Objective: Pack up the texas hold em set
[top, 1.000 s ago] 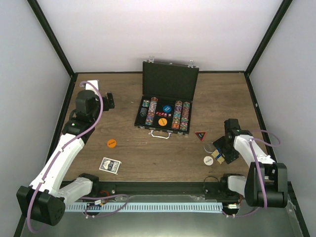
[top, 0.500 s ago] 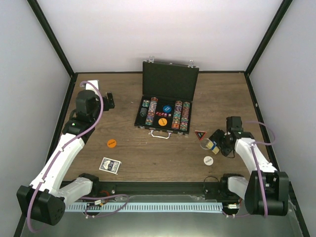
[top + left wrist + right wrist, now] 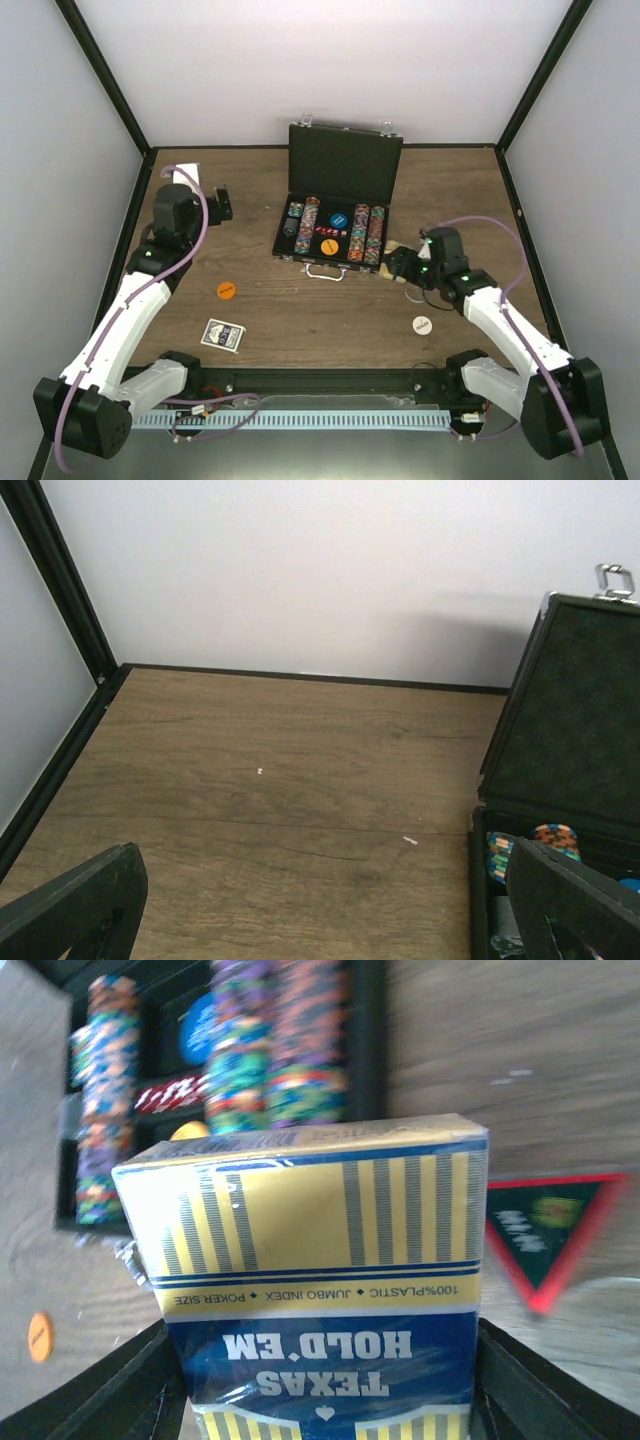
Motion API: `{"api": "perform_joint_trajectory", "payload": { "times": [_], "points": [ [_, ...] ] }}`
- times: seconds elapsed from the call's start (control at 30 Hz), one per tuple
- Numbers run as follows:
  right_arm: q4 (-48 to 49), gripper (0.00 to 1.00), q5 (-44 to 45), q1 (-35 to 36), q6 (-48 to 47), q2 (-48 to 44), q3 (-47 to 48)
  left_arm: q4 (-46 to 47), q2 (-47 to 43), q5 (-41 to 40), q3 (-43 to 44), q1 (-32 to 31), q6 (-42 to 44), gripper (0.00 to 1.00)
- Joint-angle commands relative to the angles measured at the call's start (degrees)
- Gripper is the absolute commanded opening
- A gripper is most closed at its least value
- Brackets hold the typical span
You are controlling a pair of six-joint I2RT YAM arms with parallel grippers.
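The black case point(image 3: 346, 160) stands open at the back centre, with rows of multicoloured chips point(image 3: 366, 235) and a blue disc point(image 3: 338, 220) in its tray. My right gripper point(image 3: 400, 266) is shut on a yellow and blue "Texas Hold'em" card box point(image 3: 320, 1290), held just off the case's front right corner. The chips point(image 3: 270, 1070) lie ahead of the box in the right wrist view, and the dark red-edged triangle point(image 3: 545, 1235) lies to its right. My left gripper point(image 3: 220, 205) is open and empty at the back left, over bare wood point(image 3: 300, 810).
An orange disc point(image 3: 226, 290) and a blue-backed card deck point(image 3: 222, 335) lie at the front left. A white disc point(image 3: 422, 324) lies at the front right. Black frame posts and pale walls close off the table's sides and back.
My right arm has swung from beside the white disc up and left to the case's front right corner, carrying the card box. The left arm has not moved.
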Motion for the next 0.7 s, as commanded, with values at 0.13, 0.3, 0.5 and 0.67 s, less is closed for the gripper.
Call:
{"api": "perform_joint_trajectory", "payload": {
  "times": [0.13, 0.3, 0.5, 0.67],
  "points": [
    [14.0, 0.61, 4.1, 18.3, -9.7, 7.8, 9.3, 3.1, -0.8, 12.7, -0.5, -0.6, -2.6, 1.0],
    [17.1, 0.6, 10.2, 28.5, -19.3, 11.8, 13.2, 0.9, 0.2, 23.7, 0.5, -0.8, -6.0, 1.0],
    [24.5, 0.6, 11.0, 36.6, -30.7, 13.2, 12.9, -4.2, 4.8, 40.3, 1.6, -1.0, -14.0, 0.99],
    [28.7, 0.6, 12.0, 43.6, -38.8, 13.6, 12.1, 2.0, 6.3, 52.9, -1.5, -3.7, -22.3, 0.98]
  ]
}}
